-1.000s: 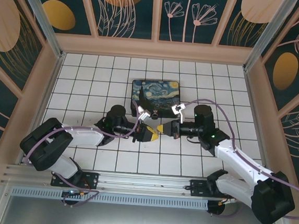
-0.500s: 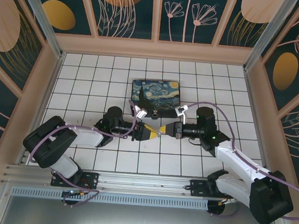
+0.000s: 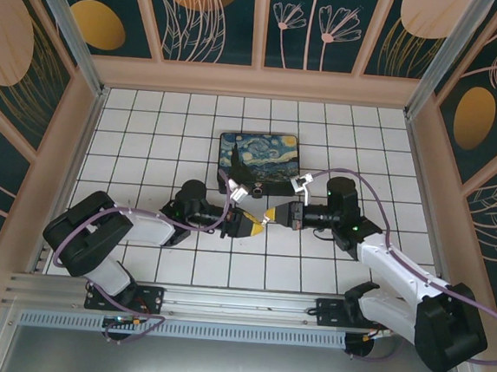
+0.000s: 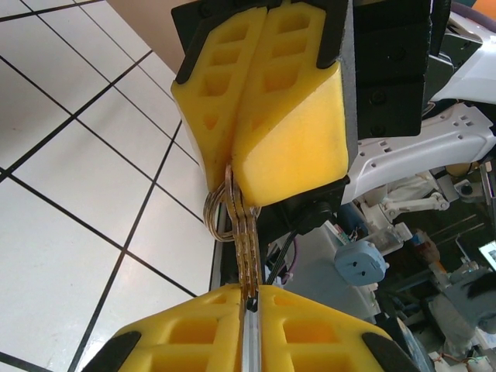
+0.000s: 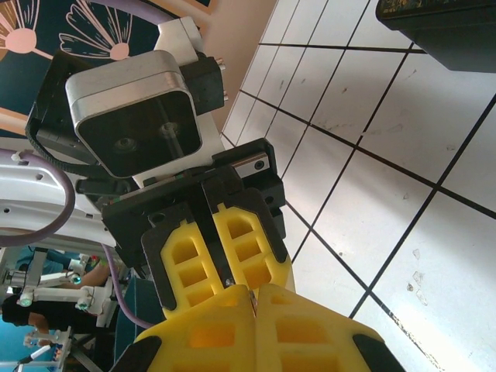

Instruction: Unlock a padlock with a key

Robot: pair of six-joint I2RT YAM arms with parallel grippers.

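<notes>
Silver rail (image 3: 238, 300) along the near edge carries the two arm bases. From it the left arm (image 3: 141, 224) and the right arm (image 3: 390, 264) reach inward over the white tiled table (image 3: 149, 125) until they meet tip to tip near its middle. The left gripper (image 3: 259, 224) points right and the right gripper (image 3: 268, 220) points left, nose against nose. From the left wrist, the key (image 4: 246, 252) spans the short gap between them, a thin toothed blade hanging from a wire ring (image 4: 219, 213). The right gripper's yellow pads (image 4: 291, 116) are pressed flat together on the key's head end, with the ring looping out just beside them. The left gripper's own pads (image 4: 186, 341) are closed on a thin silver thing, likely the padlock, which the blade's tip meets at the seam between them. A silver strip shows in that seam. From the right wrist the same pinch shows from the other side. The right pads (image 5: 302, 329) lie tight together in the foreground, and the left pads (image 5: 240, 248) stand just beyond, with only a narrow dark slit between them. The left arm's silver-faced wrist camera (image 5: 132, 116) sits above them. Just beyond the grippers, a dark box with a blue-and-yellow Starry Night lid (image 3: 258, 156) rests on the tiles, apart from both. Farthest off stands the back wall (image 3: 220, 18), dark teal panels painted with orange discs and pale flowers.
</notes>
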